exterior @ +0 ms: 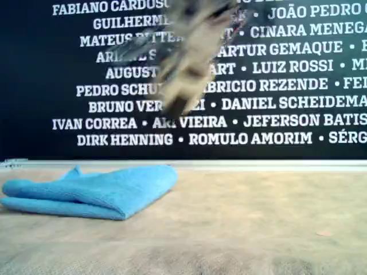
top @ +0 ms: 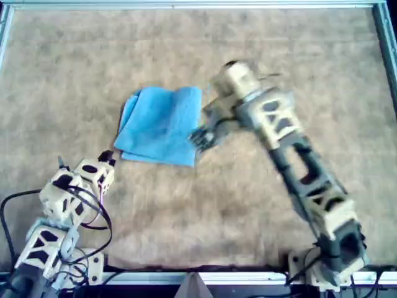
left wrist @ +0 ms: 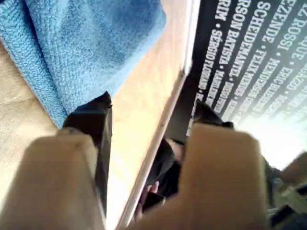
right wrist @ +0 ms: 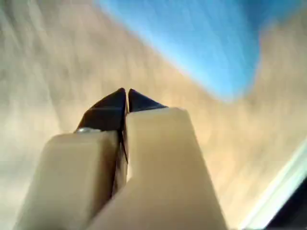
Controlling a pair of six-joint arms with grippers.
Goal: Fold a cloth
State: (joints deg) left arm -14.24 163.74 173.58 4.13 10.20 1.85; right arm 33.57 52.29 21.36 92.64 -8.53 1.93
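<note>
The cloth [top: 160, 126] is blue and lies folded on the brown table [top: 248, 205]. In the overhead view it sits a bit left of the middle. In the exterior view it lies at the left, low and flat, with its layers stacked and a rounded fold facing the exterior view's right.

The right arm [top: 304, 174] starts at the bottom right of the overhead view. It reaches up and to the left across the table. It bends at the wrist, and its gripper [top: 200, 138] points down and left, toward the right edge of the cloth. The gripper is just beside the cloth's lower right corner in that view. The arm looks smeared in the pictures. In the right wrist view the two dark fingertips [right wrist: 111, 108] are pressed together with nothing between them. The cloth shows past the tips there, and the tips hang over bare table.

The left arm [top: 53, 223] is tucked at the bottom left of the overhead view. Its gripper [top: 109, 156] points up and right, near the cloth's lower left corner but not touching it. In the left wrist view its fingers [left wrist: 91, 120] stand wide apart and hold nothing. The cloth lies just past one finger.

In the exterior view a blurry arm [exterior: 192, 54] hangs up high in front of a black wall [exterior: 287, 86] with white names on it.
</note>
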